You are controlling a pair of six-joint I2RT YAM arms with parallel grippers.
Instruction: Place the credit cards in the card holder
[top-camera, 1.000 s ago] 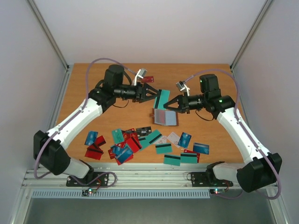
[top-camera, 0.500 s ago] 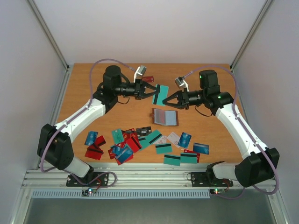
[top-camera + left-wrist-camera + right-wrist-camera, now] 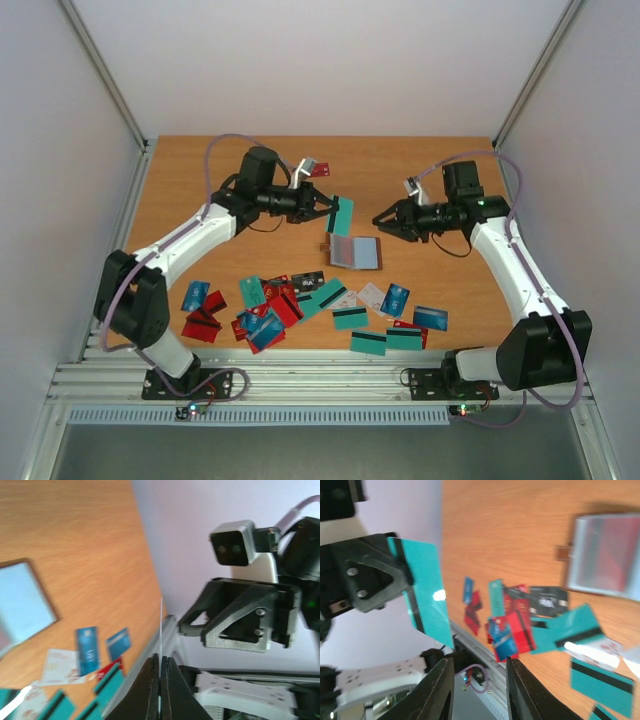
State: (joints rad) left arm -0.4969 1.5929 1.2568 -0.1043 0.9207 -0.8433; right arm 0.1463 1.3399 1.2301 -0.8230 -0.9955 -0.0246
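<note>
We are clenching the left fingers [image 3: 148,690] on a teal credit card [image 3: 342,214], upright for slotting into the card holder [image 3: 355,252] near their tips; the right fingers [image 3: 440,690] are hanging released, empty.

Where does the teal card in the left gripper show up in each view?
Top external: teal card at centre, just above the card holder.
Left wrist: teal card edge-on, a thin line at bottom centre; card holder at left edge.
Right wrist: teal card face-on, left side; card holder top right.
Shared landmark: the card holder.

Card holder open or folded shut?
Open. The card holder lies spread flat on the table, its greyish inside facing up.
</note>
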